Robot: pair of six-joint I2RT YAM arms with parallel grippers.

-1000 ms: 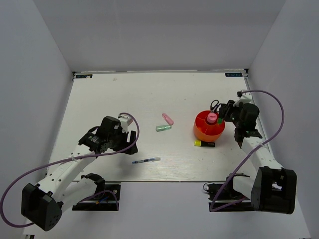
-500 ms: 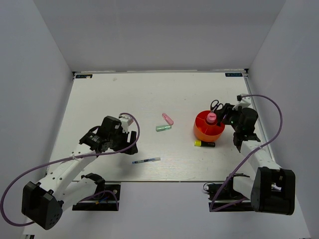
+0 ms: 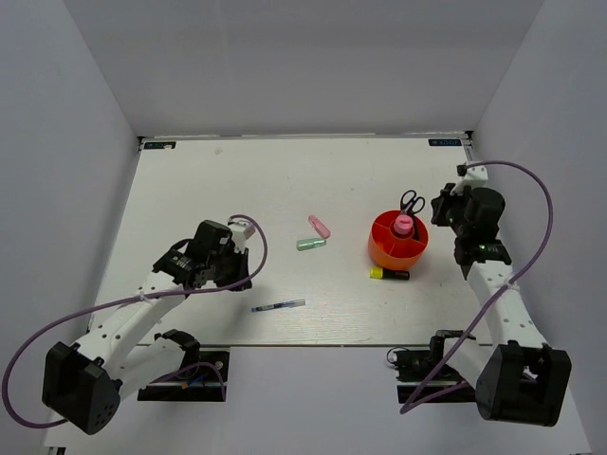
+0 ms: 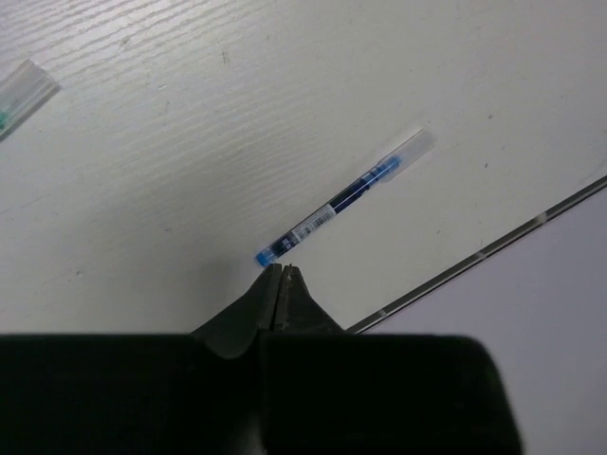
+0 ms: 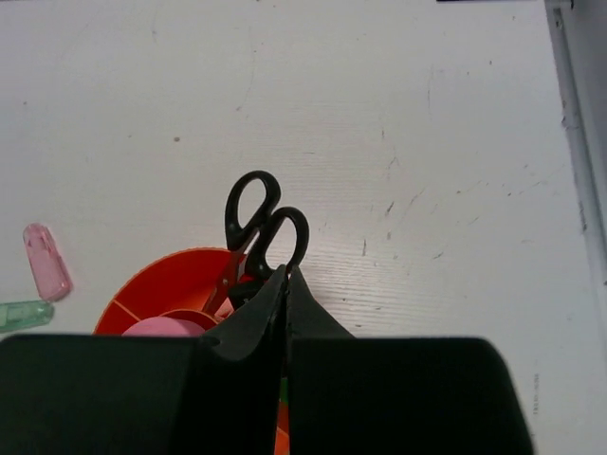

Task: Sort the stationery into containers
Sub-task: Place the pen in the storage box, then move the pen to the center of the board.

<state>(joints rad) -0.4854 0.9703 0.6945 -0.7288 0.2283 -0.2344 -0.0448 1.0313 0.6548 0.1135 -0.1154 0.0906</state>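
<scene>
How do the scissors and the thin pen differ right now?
The scissors stand handles-up in the orange cup; the thin pen lies flat on the table, outside it. The scissors have black loop handles; the pen is a clear, blue-cored stick. Both are stationery.

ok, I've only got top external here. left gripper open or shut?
Observer: Shut. On the left wrist view the left gripper has its fingertips pressed together, with nothing between them.
Operator: pen in front of it?
Observer: Yes. The thin pen lies diagonally just ahead of the tips, blue end nearest, not gripped.
Operator: and right?
Observer: The right gripper is shut too, and empty. The scissors stand handles-up in the orange-red cup, right beyond its tips.
</scene>
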